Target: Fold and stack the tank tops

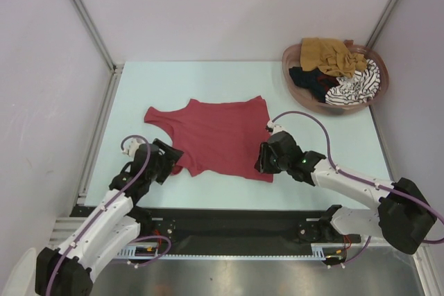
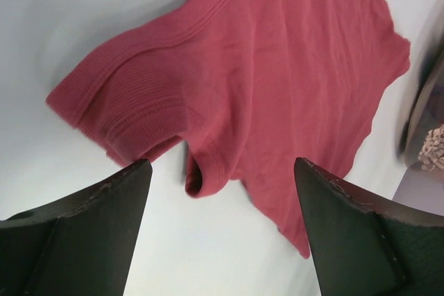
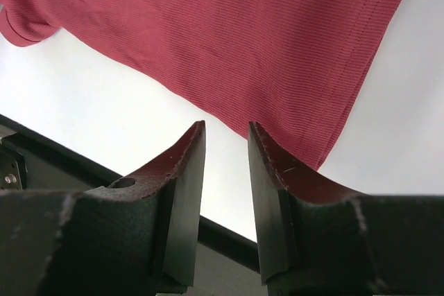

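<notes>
Table top pale blue-white, matte, evenly lit; shadows soft and faint. No window in view. Far wall, left wall and right wall plain lilac-white. Left aluminium post slants into far left corner, right aluminium post into far right. Aluminium rail along table's left edge. Black strip along near edge. Brushed metal surface nearest.

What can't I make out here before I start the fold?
- Top view: the pile of garments in the basket hides whatever lies beneath it.
- Top view: the left hand partly covers the dark red tank top's near strap, and the right hand covers part of its hem.
- Left wrist view: the shapes at the right edge are blurred and cut off.
</notes>
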### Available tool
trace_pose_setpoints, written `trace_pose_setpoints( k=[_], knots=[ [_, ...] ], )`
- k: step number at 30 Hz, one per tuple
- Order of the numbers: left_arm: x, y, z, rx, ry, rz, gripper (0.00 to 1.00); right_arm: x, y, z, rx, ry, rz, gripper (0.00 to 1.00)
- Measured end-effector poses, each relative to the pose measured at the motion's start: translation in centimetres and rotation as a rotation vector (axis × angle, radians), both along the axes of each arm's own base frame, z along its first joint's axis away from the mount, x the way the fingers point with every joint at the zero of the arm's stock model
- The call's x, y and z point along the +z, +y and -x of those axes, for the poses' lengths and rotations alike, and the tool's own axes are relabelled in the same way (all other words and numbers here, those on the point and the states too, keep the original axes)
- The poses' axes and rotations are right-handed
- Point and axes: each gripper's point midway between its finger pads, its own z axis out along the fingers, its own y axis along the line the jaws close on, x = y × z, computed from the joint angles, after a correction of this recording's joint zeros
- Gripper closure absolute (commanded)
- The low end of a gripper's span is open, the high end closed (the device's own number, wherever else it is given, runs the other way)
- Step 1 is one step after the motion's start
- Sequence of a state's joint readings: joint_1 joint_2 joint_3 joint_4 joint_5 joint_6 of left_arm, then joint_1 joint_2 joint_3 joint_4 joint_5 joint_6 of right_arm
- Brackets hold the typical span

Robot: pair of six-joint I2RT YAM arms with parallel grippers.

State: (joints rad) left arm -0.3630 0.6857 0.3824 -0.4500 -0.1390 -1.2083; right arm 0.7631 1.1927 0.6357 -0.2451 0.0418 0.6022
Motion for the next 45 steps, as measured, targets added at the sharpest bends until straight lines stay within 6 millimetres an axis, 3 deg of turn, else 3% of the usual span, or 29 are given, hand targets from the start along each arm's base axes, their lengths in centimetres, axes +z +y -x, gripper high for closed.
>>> trace_pose_setpoints(
  k=[8, 12, 17, 22, 26, 30, 34, 37, 42, 45],
  knots=[
    [-1.8, -0.2, -1.4, 0.052, 0.007, -0.011, 0.11, -0.1, -0.2, 0.1, -0.003, 0.003, 0.007, 0.64],
    [-2.5, 1.1, -1.7, 0.108, 0.018, -0.076, 0.12, -0.5, -0.5, -0.1, -0.018, 0.003, 0.026, 0.64],
    [-2.8, 3.1, -2.1, 0.187, 0.007, -0.158, 0.12, -2.5, -1.7, -0.2, -0.062, 0.038, 0.083, 0.63],
    [-2.9, 3.6, -2.8, 0.222, -0.008, -0.179, 0.12, -4.4, -3.5, -0.1, -0.119, 0.071, 0.139, 0.57],
    [-3.1, 4.4, -3.0, 0.245, 0.012, -0.232, 0.26, -5.0, -4.5, 0.1, -0.146, 0.085, 0.160, 0.54],
    [-2.0, 5.5, -3.7, 0.285, -0.026, -0.286, 0.33, -5.6, -5.2, 0.9, -0.159, 0.098, 0.161, 0.55],
    [-1.5, 6.3, -4.0, 0.310, -0.073, -0.321, 0.53, -5.6, -5.5, 1.6, -0.165, 0.099, 0.135, 0.68],
    [-1.6, 6.9, -3.9, 0.323, -0.087, -0.340, 0.54, -5.7, -5.7, 2.2, -0.170, 0.106, 0.122, 0.84],
    [-1.6, 7.6, -3.8, 0.347, -0.088, -0.374, 0.54, -5.6, -5.7, 2.4, -0.167, 0.114, 0.108, 0.99],
    [-1.9, 7.9, -3.5, 0.351, -0.071, -0.389, 0.72, -5.5, -5.6, 2.5, -0.164, 0.124, 0.096, 1.00]
  ],
)
